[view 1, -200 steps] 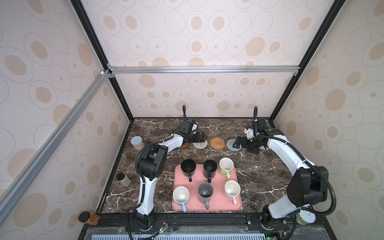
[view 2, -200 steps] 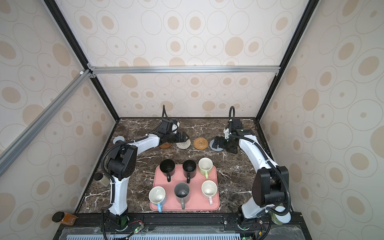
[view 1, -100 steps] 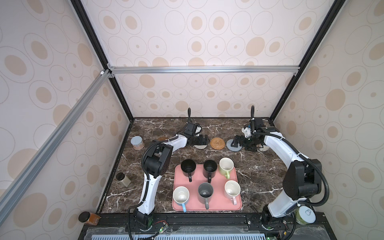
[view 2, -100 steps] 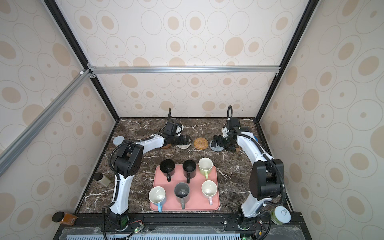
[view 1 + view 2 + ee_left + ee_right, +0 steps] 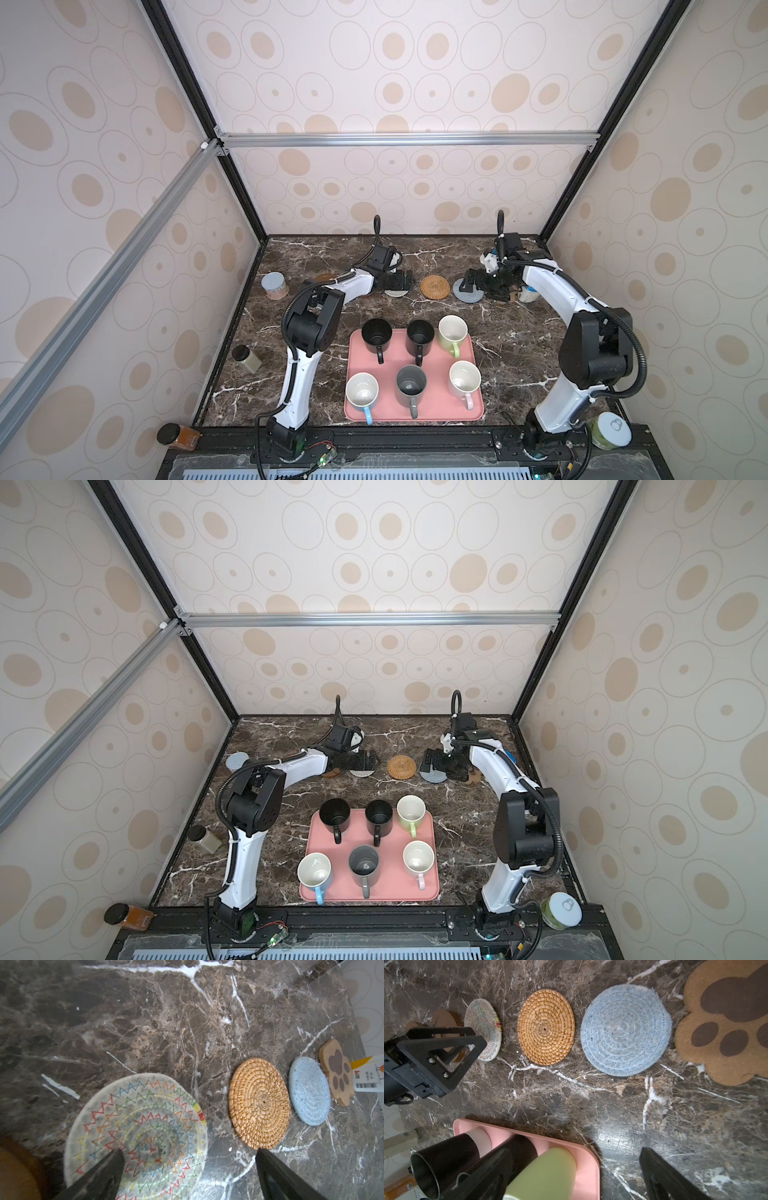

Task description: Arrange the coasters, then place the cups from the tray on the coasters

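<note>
The coasters lie in a row at the back: a brown wooden disc (image 5: 444, 1020), cream woven (image 5: 141, 1132), tan rattan (image 5: 435, 286), grey-blue (image 5: 467, 294) and the paw-shaped one (image 5: 724, 1028). My left gripper (image 5: 401, 280) hovers open over the cream coaster's edge, nothing between its fingers. My right gripper (image 5: 471, 283) hangs open above the grey-blue coaster, also empty. The pink tray (image 5: 436, 411) sits at the front with the cups: two black (image 5: 376, 332), light green (image 5: 452, 330), grey (image 5: 410, 384), and two white (image 5: 361, 390).
A blue-lidded jar (image 5: 274, 284) stands at the back left and a small dark-lidded jar (image 5: 245, 359) by the left wall. A white container (image 5: 528, 294) sits behind the right arm. Two more jars (image 5: 611, 430) rest on the front rail.
My left gripper has come down a little over the coaster row. The right arm's elbow has swung slightly inward. Both grippers stay open.
</note>
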`<action>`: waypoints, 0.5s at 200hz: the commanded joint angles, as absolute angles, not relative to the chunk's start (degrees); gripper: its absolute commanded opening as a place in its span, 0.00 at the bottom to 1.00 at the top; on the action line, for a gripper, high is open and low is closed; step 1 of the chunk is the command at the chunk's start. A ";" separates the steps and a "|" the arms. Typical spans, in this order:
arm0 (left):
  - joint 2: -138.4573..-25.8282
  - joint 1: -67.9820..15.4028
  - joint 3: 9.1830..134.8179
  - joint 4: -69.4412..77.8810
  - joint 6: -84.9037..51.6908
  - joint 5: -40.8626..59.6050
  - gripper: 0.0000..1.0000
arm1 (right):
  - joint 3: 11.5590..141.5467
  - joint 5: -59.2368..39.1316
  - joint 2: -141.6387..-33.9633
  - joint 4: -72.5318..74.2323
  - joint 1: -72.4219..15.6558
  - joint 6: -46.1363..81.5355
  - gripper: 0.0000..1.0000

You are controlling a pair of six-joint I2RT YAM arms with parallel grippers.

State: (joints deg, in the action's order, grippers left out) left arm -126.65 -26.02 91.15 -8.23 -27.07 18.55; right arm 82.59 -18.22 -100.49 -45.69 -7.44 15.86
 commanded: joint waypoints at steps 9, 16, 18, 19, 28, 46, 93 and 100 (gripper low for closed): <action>-126.26 -25.50 91.03 -12.62 -25.93 17.44 1.00 | 85.18 -19.62 -102.61 -44.86 -7.72 15.86 1.00; -126.06 -25.49 91.03 -12.57 -25.94 17.42 1.00 | 85.72 -20.37 -103.27 -44.50 -7.72 15.95 1.00; -125.93 -25.49 91.01 -12.57 -25.93 17.47 1.00 | 85.88 -20.54 -103.49 -44.37 -7.73 16.01 1.00; -125.90 -25.49 90.99 -12.53 -25.93 17.52 1.00 | 86.00 -20.64 -103.60 -44.33 -7.73 16.09 1.00; -125.24 -25.49 90.94 -12.14 -25.93 17.85 1.00 | 86.90 -21.23 -104.48 -43.77 -7.75 16.29 1.00; -123.66 -25.49 91.05 -11.10 -26.01 18.32 1.00 | 88.51 -22.57 -106.43 -42.09 -7.72 16.87 1.00; -121.08 -25.49 93.21 -9.42 -26.35 20.03 1.00 | 94.12 -27.18 -113.79 -39.77 -8.16 18.19 1.00; -120.76 -25.53 93.27 -9.02 -26.45 20.35 1.00 | 94.91 -27.53 -114.84 -39.58 -8.51 18.19 1.00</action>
State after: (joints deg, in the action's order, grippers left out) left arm -124.40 -25.76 91.13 -9.32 -26.96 19.11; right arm 91.94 -24.60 -111.59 -40.69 -7.46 17.52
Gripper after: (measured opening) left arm 0.999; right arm 0.997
